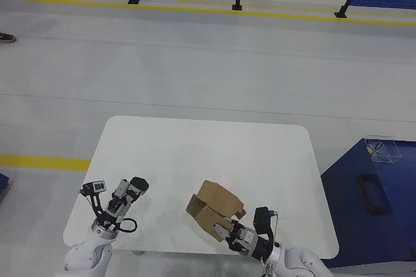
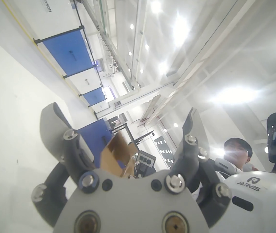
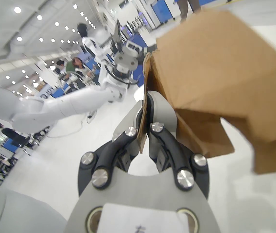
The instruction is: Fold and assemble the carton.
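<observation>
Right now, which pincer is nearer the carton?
Right. The right pincer is shut on a flap of the carton. The left pincer is open and empty, off to the carton's side and not touching it.

White tabletop [image 1: 194, 152], rounded corners, on a pale floor [image 1: 194, 62].
A brown carton [image 1: 215, 202] is over its near edge; whether they touch is unclear.

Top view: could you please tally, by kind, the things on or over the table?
carton: 1
grippers: 2 (left gripper open and empty; right gripper shut on the carton's flap)
Total: 3
</observation>
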Robot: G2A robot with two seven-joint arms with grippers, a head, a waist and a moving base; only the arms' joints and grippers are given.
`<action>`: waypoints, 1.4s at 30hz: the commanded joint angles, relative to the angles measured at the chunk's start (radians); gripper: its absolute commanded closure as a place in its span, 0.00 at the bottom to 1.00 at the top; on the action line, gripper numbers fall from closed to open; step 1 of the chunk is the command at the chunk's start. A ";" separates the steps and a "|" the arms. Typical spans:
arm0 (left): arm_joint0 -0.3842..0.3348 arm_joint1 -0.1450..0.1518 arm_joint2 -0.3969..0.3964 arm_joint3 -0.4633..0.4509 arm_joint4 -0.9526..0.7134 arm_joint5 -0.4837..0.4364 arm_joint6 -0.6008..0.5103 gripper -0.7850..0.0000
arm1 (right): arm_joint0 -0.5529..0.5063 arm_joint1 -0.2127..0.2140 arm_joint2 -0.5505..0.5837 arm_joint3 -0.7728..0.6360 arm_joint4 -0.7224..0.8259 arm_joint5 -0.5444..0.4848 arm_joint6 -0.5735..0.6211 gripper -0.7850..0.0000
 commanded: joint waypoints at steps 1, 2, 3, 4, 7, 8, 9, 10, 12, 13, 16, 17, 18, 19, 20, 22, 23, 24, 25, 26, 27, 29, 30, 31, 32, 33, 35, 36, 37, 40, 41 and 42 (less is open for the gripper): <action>0.014 0.006 -0.006 -0.050 0.000 0.034 -0.057 0.00 | -0.006 0.003 -0.005 -0.017 -0.034 0.012 0.051 1.00; 0.020 0.009 -0.008 -0.075 -0.004 0.047 -0.081 0.00 | -0.008 0.005 -0.008 -0.029 -0.055 0.011 0.075 1.00; 0.026 0.011 -0.009 -0.098 -0.009 0.058 -0.105 0.00 | -0.014 0.007 -0.014 -0.039 -0.067 0.004 0.097 1.00; 0.031 0.014 -0.004 -0.122 -0.016 0.073 -0.137 0.00 | -0.018 0.009 -0.017 -0.050 -0.077 -0.001 0.117 1.00; 0.039 0.021 -0.002 -0.173 0.002 0.094 -0.225 0.00 | -0.033 0.015 -0.023 -0.087 -0.109 -0.018 0.162 1.00; 0.041 0.023 0.004 -0.188 0.020 0.098 -0.247 0.00 | -0.040 0.017 -0.025 -0.099 -0.115 -0.026 0.173 1.00; 0.041 0.024 0.014 -0.197 0.033 0.113 -0.273 0.00 | -0.046 0.020 -0.026 -0.114 -0.122 -0.037 0.184 1.00; 0.039 0.026 0.022 -0.204 0.049 0.127 -0.291 0.00 | -0.053 0.022 -0.024 -0.125 -0.127 -0.044 0.189 1.00; 0.032 0.027 0.046 -0.213 0.089 0.153 -0.328 0.00 | -0.068 0.026 -0.023 -0.148 -0.133 -0.058 0.198 1.00; 0.025 0.028 0.061 -0.213 0.101 0.178 -0.348 0.00 | -0.074 0.028 -0.020 -0.158 -0.134 -0.061 0.201 1.00; -0.005 0.028 0.110 -0.194 0.135 0.261 -0.402 0.00 | -0.091 0.034 -0.016 -0.183 -0.132 -0.075 0.209 1.00; -0.019 0.028 0.125 -0.184 0.148 0.287 -0.421 0.00 | -0.094 0.036 -0.013 -0.189 -0.132 -0.078 0.208 1.00; -0.032 0.028 0.138 -0.172 0.159 0.309 -0.436 0.00 | -0.097 0.037 -0.010 -0.194 -0.131 -0.078 0.209 1.00; -0.045 0.028 0.149 -0.159 0.163 0.330 -0.446 0.00 | -0.100 0.039 -0.007 -0.200 -0.129 -0.078 0.207 1.00; -0.056 0.028 0.156 -0.150 0.163 0.343 -0.454 0.00 | -0.103 0.040 -0.003 -0.205 -0.125 -0.081 0.205 1.00; -0.070 0.027 0.166 -0.134 0.142 0.352 -0.468 0.00 | -0.110 0.043 0.005 -0.208 -0.104 -0.080 0.198 1.00; -0.073 0.027 0.166 -0.128 0.124 0.348 -0.473 0.00 | -0.112 0.045 0.011 -0.211 -0.093 -0.077 0.195 1.00; -0.075 0.027 0.159 -0.125 0.104 0.327 -0.460 0.00 | -0.112 0.045 0.011 -0.211 -0.093 -0.077 0.195 1.00; -0.071 0.026 0.151 -0.122 0.085 0.293 -0.436 0.00 | -0.112 0.045 0.011 -0.211 -0.093 -0.077 0.195 1.00; -0.069 0.026 0.148 -0.121 0.082 0.280 -0.427 0.00 | -0.112 0.045 0.011 -0.211 -0.093 -0.077 0.195 1.00; -0.069 0.026 0.148 -0.121 0.082 0.280 -0.427 0.00 | -0.112 0.045 0.011 -0.211 -0.093 -0.077 0.195 1.00; -0.069 0.026 0.148 -0.121 0.082 0.280 -0.427 0.00 | -0.112 0.045 0.011 -0.211 -0.093 -0.077 0.195 1.00; -0.069 0.026 0.148 -0.121 0.082 0.280 -0.427 0.00 | -0.112 0.045 0.011 -0.211 -0.093 -0.077 0.195 1.00; -0.069 0.026 0.148 -0.121 0.082 0.280 -0.427 0.00 | -0.112 0.045 0.011 -0.211 -0.093 -0.077 0.195 1.00; -0.069 0.026 0.148 -0.121 0.082 0.280 -0.427 0.00 | -0.114 0.044 0.008 -0.209 -0.065 -0.071 0.180 1.00; -0.069 0.026 0.148 -0.121 0.082 0.280 -0.427 0.00 | -0.114 0.044 0.011 -0.207 -0.035 -0.071 0.171 1.00; -0.063 0.027 0.124 -0.122 0.083 0.261 -0.374 0.00 | -0.115 0.048 0.023 -0.201 0.029 -0.079 0.168 1.00; -0.056 0.030 0.095 -0.127 0.120 0.219 -0.328 0.00 | -0.116 0.050 0.027 -0.195 0.068 -0.086 0.177 1.00; -0.040 0.033 0.065 -0.142 0.161 0.180 -0.278 0.00 | -0.115 0.052 0.033 -0.190 0.110 -0.090 0.192 1.00; 0.025 0.047 -0.038 -0.254 0.394 0.127 -0.163 0.00 | -0.108 0.061 0.045 -0.172 0.268 -0.087 0.257 1.00; 0.054 0.051 -0.065 -0.308 0.486 0.133 -0.132 0.00 | -0.101 0.065 0.049 -0.167 0.323 -0.085 0.287 1.00; 0.082 0.055 -0.091 -0.365 0.596 0.147 -0.113 0.00 | -0.093 0.069 0.056 -0.164 0.373 -0.080 0.316 1.00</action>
